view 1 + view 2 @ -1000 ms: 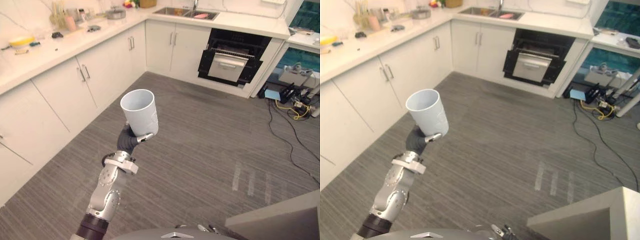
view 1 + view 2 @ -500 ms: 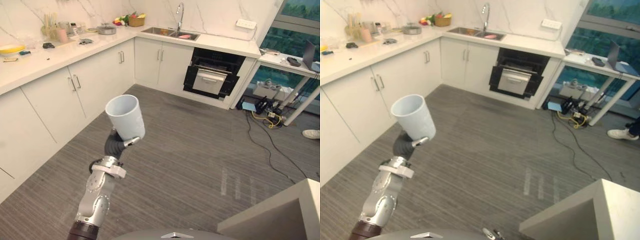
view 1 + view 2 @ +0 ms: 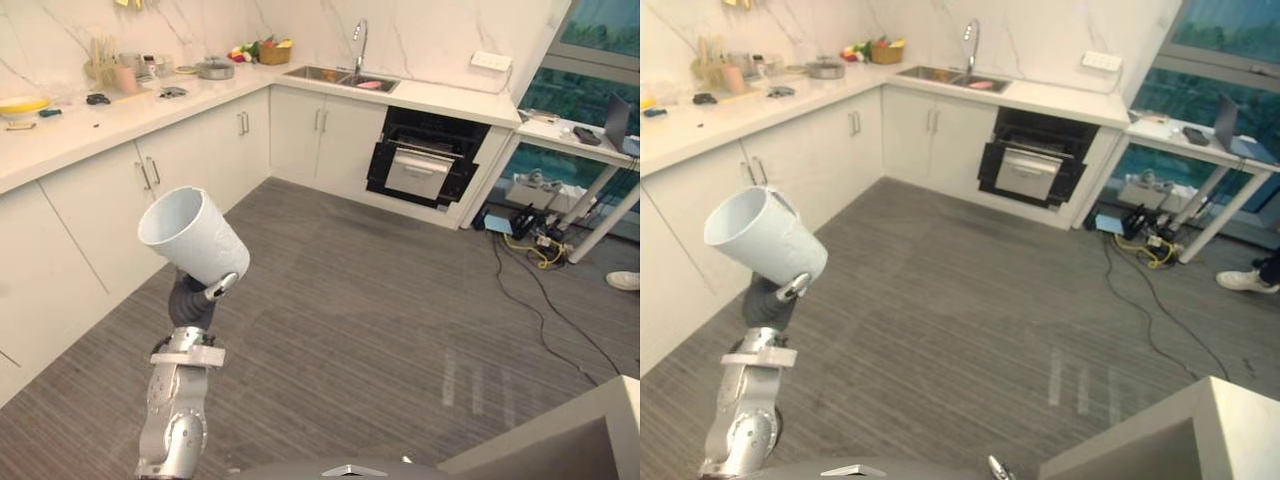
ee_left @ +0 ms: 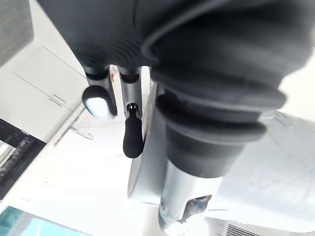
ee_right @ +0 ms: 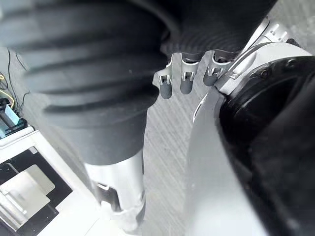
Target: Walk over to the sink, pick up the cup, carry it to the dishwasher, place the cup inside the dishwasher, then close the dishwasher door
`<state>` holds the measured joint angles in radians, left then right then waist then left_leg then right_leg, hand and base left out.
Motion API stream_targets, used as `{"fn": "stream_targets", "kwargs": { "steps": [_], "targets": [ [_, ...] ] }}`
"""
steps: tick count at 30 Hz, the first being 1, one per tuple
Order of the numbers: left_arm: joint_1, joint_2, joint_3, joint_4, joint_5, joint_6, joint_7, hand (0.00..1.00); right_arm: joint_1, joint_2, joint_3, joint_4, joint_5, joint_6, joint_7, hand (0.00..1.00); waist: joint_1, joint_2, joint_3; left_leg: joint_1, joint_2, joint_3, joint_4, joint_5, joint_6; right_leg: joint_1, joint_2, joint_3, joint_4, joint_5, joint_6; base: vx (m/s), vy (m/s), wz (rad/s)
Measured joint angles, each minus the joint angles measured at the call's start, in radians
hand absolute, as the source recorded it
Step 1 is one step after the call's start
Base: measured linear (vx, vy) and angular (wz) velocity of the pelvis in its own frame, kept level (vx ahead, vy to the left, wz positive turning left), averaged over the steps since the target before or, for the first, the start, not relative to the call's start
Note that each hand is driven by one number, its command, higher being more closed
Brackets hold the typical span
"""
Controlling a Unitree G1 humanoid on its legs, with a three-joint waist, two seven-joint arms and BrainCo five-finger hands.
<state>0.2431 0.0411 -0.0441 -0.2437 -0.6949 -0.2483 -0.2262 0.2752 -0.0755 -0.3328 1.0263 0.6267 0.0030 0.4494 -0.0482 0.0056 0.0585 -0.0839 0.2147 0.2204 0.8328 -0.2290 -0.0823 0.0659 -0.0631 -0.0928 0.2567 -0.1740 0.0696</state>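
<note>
**Carrying stage.** Left robot hand point(image 3: 190, 298) curled round the base of the white cup point(image 3: 195, 238), which tilts with its mouth toward the robot's left; right robot hand point(image 5: 186, 82) relaxed and empty, seen in its wrist view. To do the step well, level the cup and grip it firmly (a tilted load may slip) while crossing the grey floor point(image 3: 380, 290); steer for the open dishwasher point(image 3: 432, 150), door point(image 3: 420, 172) lowered, beside the sink point(image 3: 338, 76) in the far counter point(image 3: 450, 98).

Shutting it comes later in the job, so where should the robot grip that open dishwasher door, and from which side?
Probably its top edge, from the front, with the free right hand: the silver dishwasher door leans outward from the black opening, top edge foremost. The left hand holds the cup.
</note>
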Motion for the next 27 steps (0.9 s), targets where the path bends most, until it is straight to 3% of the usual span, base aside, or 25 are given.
{"fn": "stream_targets", "kwargs": {
  "steps": [1,2,3,4,5,6,7,8,9,10,11,12,13,15,16,17,18,19,20,21,22,23,24,25,27],
  "targets": [
    [0.006,-0.010,0.005,-0.003,-0.009,-0.010,-0.011,1.00,-0.006,-0.001,-0.012,0.001,0.006,-0.001,0.002,0.00,0.002,-0.002,0.013,-0.044,0.007,-0.017,0.082,0.063,0.006,0.006,-0.008,0.012,0.003,-0.008,-0.007,0.09,0.007,-0.16],
    [0.006,-0.011,0.005,-0.002,-0.013,-0.011,-0.017,1.00,-0.010,0.004,-0.015,0.001,0.008,-0.001,0.004,0.00,0.006,0.001,0.021,-0.055,0.005,-0.024,0.103,0.053,0.010,0.011,-0.015,0.022,0.002,-0.011,-0.007,0.10,0.052,-0.16],
    [0.003,-0.009,0.005,-0.001,-0.020,-0.011,-0.037,1.00,-0.019,-0.001,-0.030,-0.009,0.017,-0.004,0.007,0.00,0.010,0.004,0.037,-0.064,0.000,-0.028,0.071,-0.042,0.011,0.027,-0.023,0.032,-0.003,-0.011,-0.008,0.11,0.082,-0.05],
    [0.003,-0.010,0.005,0.004,-0.020,-0.011,-0.054,1.00,-0.034,-0.009,-0.046,-0.017,0.020,-0.008,0.010,0.00,0.001,0.020,0.061,-0.084,-0.029,-0.045,-0.032,-0.086,0.006,0.035,-0.043,0.034,-0.008,-0.013,-0.003,0.11,0.104,0.03],
    [0.004,-0.011,0.005,0.009,-0.020,-0.011,-0.061,1.00,-0.043,-0.015,-0.055,-0.016,0.026,-0.008,0.013,0.00,-0.003,0.024,0.068,-0.093,-0.054,-0.063,-0.110,-0.086,0.005,0.038,-0.056,0.041,-0.016,-0.016,0.002,0.09,0.168,0.08],
    [0.007,-0.016,0.006,0.019,-0.020,-0.011,-0.065,1.00,-0.053,-0.022,-0.075,-0.015,0.038,-0.012,0.025,0.00,-0.002,0.030,0.070,-0.086,-0.107,-0.113,-0.300,-0.050,-0.004,0.043,-0.076,0.070,-0.045,-0.024,0.016,0.07,0.168,-0.05],
    [0.011,-0.021,0.008,0.019,-0.020,-0.011,-0.065,1.00,-0.054,-0.029,-0.075,-0.014,0.039,-0.018,0.029,0.00,-0.002,0.038,0.072,-0.075,-0.126,-0.150,-0.397,-0.026,-0.011,0.054,-0.079,0.088,-0.071,-0.024,0.020,0.22,0.259,-0.46],
    [0.024,-0.047,0.015,0.033,-0.019,-0.012,-0.063,1.00,-0.062,-0.049,-0.074,-0.004,0.039,-0.029,0.030,0.00,0.015,0.064,0.075,-0.031,-0.134,-0.167,-0.480,0.045,-0.026,0.097,-0.053,0.131,-0.119,-0.025,0.035,0.27,0.189,-0.85],
    [0.029,-0.054,0.029,0.052,-0.018,-0.010,-0.059,1.00,-0.075,-0.039,-0.073,0.007,0.044,-0.033,0.035,0.00,0.033,0.087,0.084,-0.018,-0.131,-0.180,-0.442,0.018,-0.037,0.088,-0.008,0.149,0.001,-0.053,0.026,0.37,0.156,-1.04],
    [0.038,-0.046,0.044,0.054,-0.017,-0.011,-0.059,1.00,-0.071,-0.022,-0.072,0.017,0.045,-0.042,0.041,0.00,0.045,0.073,0.088,-0.020,-0.151,-0.186,-0.407,-0.003,-0.022,0.099,0.013,0.173,0.042,-0.063,0.013,0.31,0.026,-0.88],
    [0.040,-0.033,0.054,0.057,-0.017,-0.012,-0.059,1.00,-0.068,-0.008,-0.072,0.022,0.047,-0.049,0.043,0.00,0.053,0.037,0.087,-0.020,-0.181,-0.183,-0.367,-0.027,0.022,0.118,0.010,0.167,0.045,-0.120,-0.031,0.28,0.007,-0.60],
    [0.040,-0.015,0.053,0.060,-0.018,-0.010,-0.062,1.00,-0.067,-0.003,-0.070,0.023,0.048,-0.051,0.041,0.00,0.051,0.013,0.085,-0.021,-0.195,-0.168,-0.343,-0.047,0.049,0.126,-0.009,0.173,0.039,-0.148,-0.019,0.26,0.036,-0.39],
    [0.039,0.002,0.041,0.066,-0.017,0.004,-0.068,1.00,-0.057,0.002,-0.071,0.023,0.055,-0.061,0.036,0.00,0.039,-0.008,0.068,-0.017,-0.205,-0.156,-0.319,-0.072,0.051,0.127,-0.026,0.179,0.039,-0.157,-0.013,0.30,0.113,-0.35],
    [0.033,0.017,0.033,0.066,-0.011,0.027,-0.089,1.00,-0.033,0.007,-0.075,0.025,0.077,-0.077,0.027,0.00,0.038,-0.009,0.029,-0.023,-0.215,-0.126,-0.325,-0.098,0.075,0.097,-0.035,0.198,0.058,-0.159,-0.010,0.28,0.103,-0.36],
    [0.009,0.019,0.038,0.071,-0.009,0.039,-0.099,1.00,-0.025,0.009,-0.081,0.038,0.081,-0.086,0.027,0.00,0.040,-0.016,0.008,-0.020,-0.213,-0.102,-0.335,-0.103,0.113,0.049,-0.040,0.198,0.181,-0.182,0.016,0.20,0.032,-0.32],
    [-0.005,0.021,0.042,0.074,-0.009,0.044,-0.105,1.00,-0.025,0.010,-0.082,0.049,0.081,-0.088,0.028,0.00,0.040,-0.006,0.015,-0.007,-0.213,-0.084,-0.336,-0.111,0.128,0.006,-0.042,0.195,0.321,-0.187,0.048,0.32,0.048,-0.37],
    [-0.024,0.039,0.042,0.084,-0.009,0.054,-0.108,1.00,-0.014,0.017,-0.090,0.055,0.081,-0.087,0.027,0.00,0.039,-0.026,0.017,0.043,-0.240,-0.073,-0.351,-0.138,0.142,-0.049,-0.058,0.180,0.545,-0.110,0.135,0.32,0.080,-0.44],
    [-0.017,0.041,0.036,0.077,-0.007,0.066,-0.107,1.00,-0.007,0.026,-0.119,0.055,0.081,-0.091,0.027,0.00,0.041,-0.036,0.016,0.108,-0.263,-0.058,-0.400,-0.146,0.147,-0.085,-0.092,0.152,0.647,-0.023,0.109,0.33,0.089,-0.47],
    [-0.010,0.042,0.027,0.072,-0.005,0.070,-0.107,1.00,-0.007,0.025,-0.120,0.054,0.080,-0.095,0.028,0.00,0.038,-0.017,0.017,0.140,-0.266,-0.052,-0.431,-0.146,0.148,-0.114,-0.093,0.152,0.701,0.046,0.095,0.33,0.111,-0.42],
    [-0.008,0.046,0.002,0.062,0.011,0.073,-0.105,1.00,-0.009,0.026,-0.123,0.049,0.078,-0.099,0.029,0.00,0.028,-0.007,0.012,0.197,-0.263,-0.053,-0.489,-0.139,0.161,-0.169,-0.079,0.146,0.784,0.072,0.093,0.33,0.063,-0.15],
    [-0.016,0.055,-0.012,0.053,0.025,0.073,-0.106,1.00,-0.016,0.041,-0.123,0.046,0.075,-0.099,0.030,0.00,0.017,0.009,0.019,0.237,-0.259,-0.055,-0.527,-0.127,0.162,-0.233,-0.071,0.104,0.822,-0.017,0.057,0.36,0.030,-0.01],
    [-0.021,0.056,-0.018,0.052,0.028,0.073,-0.106,1.00,-0.019,0.049,-0.123,0.045,0.076,-0.099,0.029,0.00,0.011,0.004,0.019,0.258,-0.256,-0.054,-0.545,-0.124,0.166,-0.263,-0.071,0.070,0.822,-0.049,0.046,0.38,-0.037,0.13],
    [-0.029,0.055,-0.019,0.051,0.030,0.073,-0.105,1.00,-0.027,0.061,-0.121,0.040,0.077,-0.099,0.028,0.00,0.003,0.017,0.022,0.310,-0.244,-0.055,-0.584,-0.122,0.163,-0.317,-0.073,-0.019,0.800,-0.101,0.013,0.41,-0.071,0.22],
    [-0.033,0.048,-0.028,0.051,0.030,0.074,-0.105,1.00,-0.024,0.072,-0.116,0.023,0.079,-0.104,0.027,0.00,-0.004,0.015,0.032,0.354,-0.221,-0.062,-0.616,-0.122,0.163,-0.370,-0.080,-0.107,0.751,-0.133,-0.025,0.43,-0.083,0.29],
    [-0.053,0.045,-0.042,0.051,0.029,0.079,-0.105,1.00,-0.011,0.080,-0.108,-0.012,0.082,-0.115,0.025,0.00,-0.014,0.028,0.047,0.412,-0.180,-0.092,-0.625,-0.122,0.160,-0.430,-0.096,-0.165,0.626,-0.125,-0.032,0.54,-0.157,0.58]
  ]
}}
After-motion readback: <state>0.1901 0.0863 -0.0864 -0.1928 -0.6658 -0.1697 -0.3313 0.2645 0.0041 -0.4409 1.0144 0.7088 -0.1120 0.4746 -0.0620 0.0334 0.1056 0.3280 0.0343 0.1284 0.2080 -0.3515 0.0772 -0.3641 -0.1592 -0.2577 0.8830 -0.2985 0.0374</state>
